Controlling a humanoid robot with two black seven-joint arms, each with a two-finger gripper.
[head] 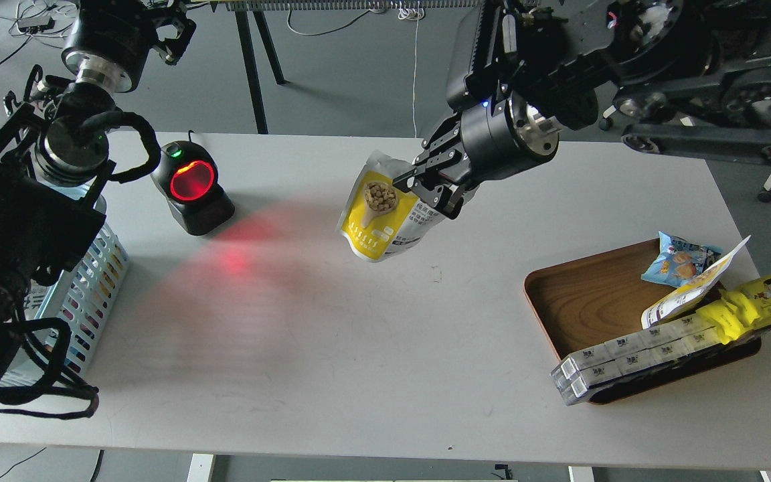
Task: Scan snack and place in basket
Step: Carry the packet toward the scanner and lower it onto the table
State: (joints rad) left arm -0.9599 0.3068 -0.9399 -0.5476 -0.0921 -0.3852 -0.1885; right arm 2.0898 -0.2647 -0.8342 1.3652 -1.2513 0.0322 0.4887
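Note:
My right gripper is shut on the top right part of the snack, a yellow and white pouch with a round picture of tan nuts. The pouch hangs tilted above the middle of the white table, to the right of the scanner, whose window glows red and throws red light on the table. The light blue basket stands at the table's left edge, mostly hidden behind my left arm. My left gripper is raised at the far upper left, dark and small, its fingers not told apart.
A brown wooden tray at the right holds a small blue packet, a long yellow pack with a cartoon face and a row of clear boxes. Table legs and cables lie beyond the far edge.

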